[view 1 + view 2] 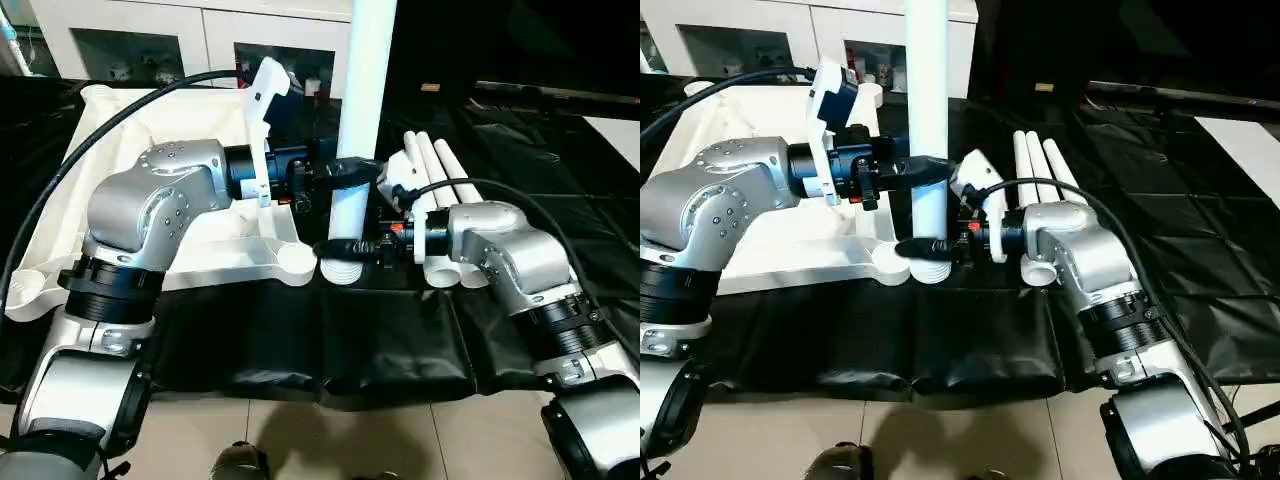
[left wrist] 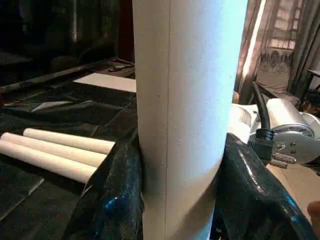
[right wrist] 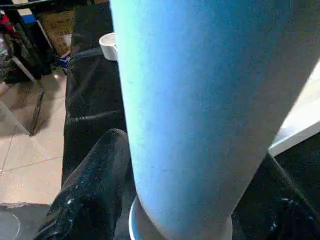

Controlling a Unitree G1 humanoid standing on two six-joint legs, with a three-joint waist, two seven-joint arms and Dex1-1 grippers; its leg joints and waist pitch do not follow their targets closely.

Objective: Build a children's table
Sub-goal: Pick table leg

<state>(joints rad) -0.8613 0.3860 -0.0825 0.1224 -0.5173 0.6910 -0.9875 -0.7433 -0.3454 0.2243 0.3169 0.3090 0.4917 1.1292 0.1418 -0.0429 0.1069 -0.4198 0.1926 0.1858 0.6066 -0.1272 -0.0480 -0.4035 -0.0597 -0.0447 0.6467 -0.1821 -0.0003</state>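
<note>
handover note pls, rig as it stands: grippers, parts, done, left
Left gripper: jaws closed around the upright leg, higher up.
Right gripper: jaws around the same leg near its base; whether they are clamped I cannot tell.
Leg stands vertical, its ribbed lower end held above the black cloth just beside the tabletop's near corner socket, not in it.
Tabletop lies underside up on the robot's left.
Three spare legs lie side by side behind the right arm.
Done: first leg picked up and stood upright.
Left: seat this leg in a socket, then fit the other three.
</note>
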